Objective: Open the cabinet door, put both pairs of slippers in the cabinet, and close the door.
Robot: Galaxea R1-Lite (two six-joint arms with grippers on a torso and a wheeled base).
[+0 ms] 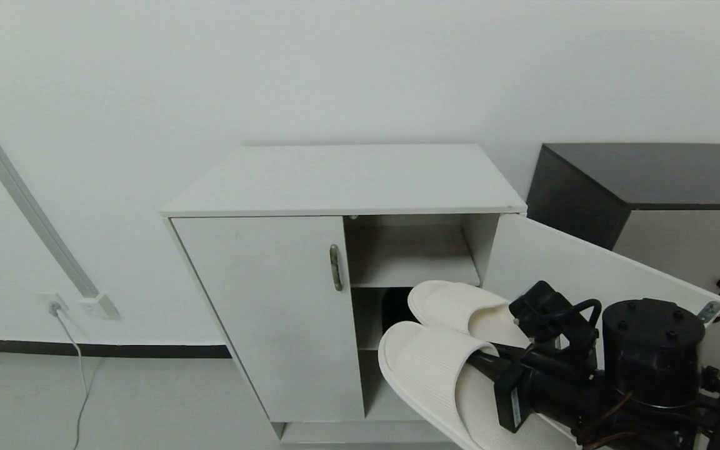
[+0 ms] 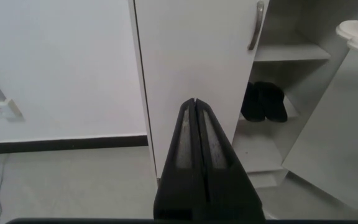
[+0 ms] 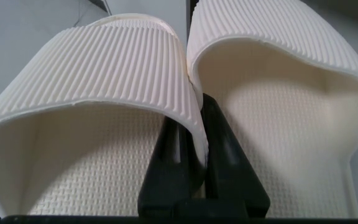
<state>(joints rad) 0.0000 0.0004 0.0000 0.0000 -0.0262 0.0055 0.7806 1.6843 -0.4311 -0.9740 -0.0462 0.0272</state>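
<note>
Hiding most of the black slippers [image 2: 263,102] on the middle shelf of the cabinet [image 1: 341,178], the white slippers [image 1: 435,369] sit lower right in the head frame, heels cut off, beside the open right door [image 1: 585,269]. The right hand [image 3: 197,134] is clamped on their adjoining inner edges, fingertips buried under the uppers. The left hand [image 2: 194,106] is closed, empty, facing the shut left door [image 1: 266,300].
</note>
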